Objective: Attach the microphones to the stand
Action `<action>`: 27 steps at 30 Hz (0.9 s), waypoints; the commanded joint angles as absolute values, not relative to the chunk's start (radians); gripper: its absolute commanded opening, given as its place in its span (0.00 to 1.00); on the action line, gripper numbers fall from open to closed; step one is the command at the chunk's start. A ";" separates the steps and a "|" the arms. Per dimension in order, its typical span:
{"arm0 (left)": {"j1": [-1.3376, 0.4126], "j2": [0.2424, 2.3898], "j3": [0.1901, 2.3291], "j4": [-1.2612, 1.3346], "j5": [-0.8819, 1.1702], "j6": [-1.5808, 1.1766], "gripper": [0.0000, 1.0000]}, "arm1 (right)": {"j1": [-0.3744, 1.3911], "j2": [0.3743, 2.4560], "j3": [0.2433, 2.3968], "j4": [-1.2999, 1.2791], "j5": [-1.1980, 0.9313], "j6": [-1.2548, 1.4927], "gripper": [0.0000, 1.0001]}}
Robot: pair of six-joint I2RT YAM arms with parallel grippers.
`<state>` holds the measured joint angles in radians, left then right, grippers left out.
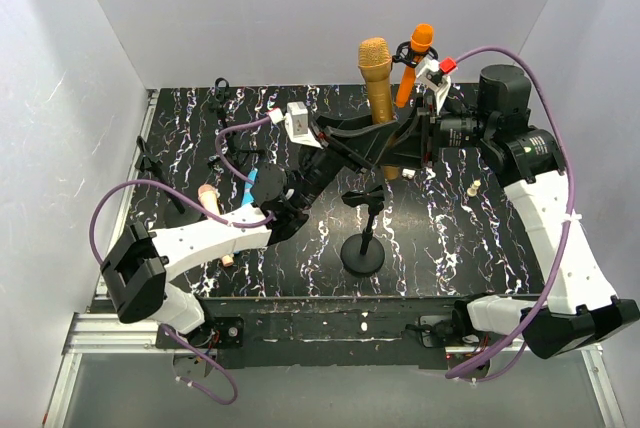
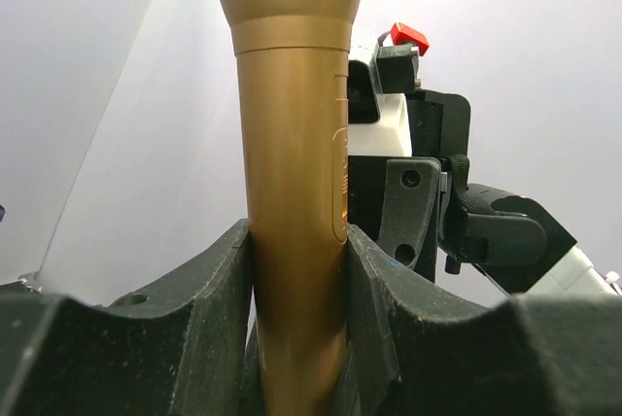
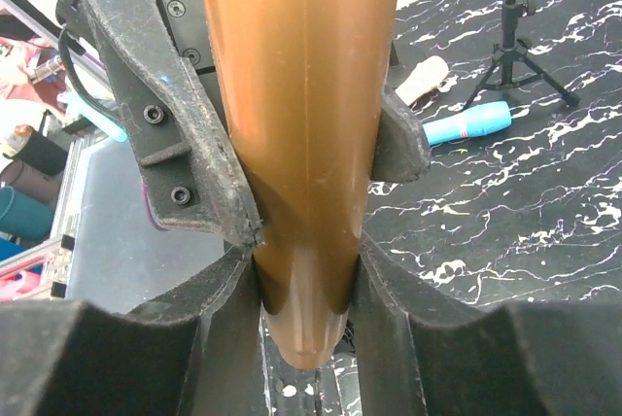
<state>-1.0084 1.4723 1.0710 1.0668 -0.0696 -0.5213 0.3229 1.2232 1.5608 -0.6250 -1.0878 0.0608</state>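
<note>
The gold-bronze microphone (image 1: pixel 376 83) (image 2: pixel 292 192) (image 3: pixel 301 95) stands upright above the back of the table, held from both sides. My left gripper (image 1: pixel 368 140) (image 2: pixel 296 241) is shut on its body. My right gripper (image 1: pixel 400 140) (image 3: pixel 306 270) is pressed on its tapered lower end, just below the left fingers (image 3: pixel 175 124). An orange microphone (image 1: pixel 418 63) rises behind it with a black clip at its neck. The light blue microphone (image 1: pixel 265 186) (image 3: pixel 466 124) and the pale pink-beige one (image 1: pixel 210 198) (image 3: pixel 428 79) lie on the table. A round-based stand (image 1: pixel 363 248) is at the front centre.
Small black tripod stands (image 1: pixel 150 163) (image 3: pixel 515 37) are at the left and back left of the dark marbled table (image 1: pixel 450 238). White walls close in the left, back and right sides. A small pale bit (image 1: pixel 475 188) lies at the right.
</note>
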 commanded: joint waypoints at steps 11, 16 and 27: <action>-0.983 1.241 1.103 0.630 -0.098 -0.509 0.98 | 0.296 1.154 1.528 -0.695 -1.045 -0.067 0.01; -0.898 1.235 1.244 0.309 0.050 -0.540 0.98 | 0.296 1.170 1.575 -0.793 -1.035 -0.167 0.01; -0.793 1.345 1.362 0.248 0.353 -0.658 0.98 | 0.298 1.196 1.638 -0.891 -1.045 -0.255 0.01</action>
<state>-0.7914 1.3144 1.3212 0.2962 0.2245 -0.6289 0.2981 1.1908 1.5951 -0.8753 -1.0187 -0.2066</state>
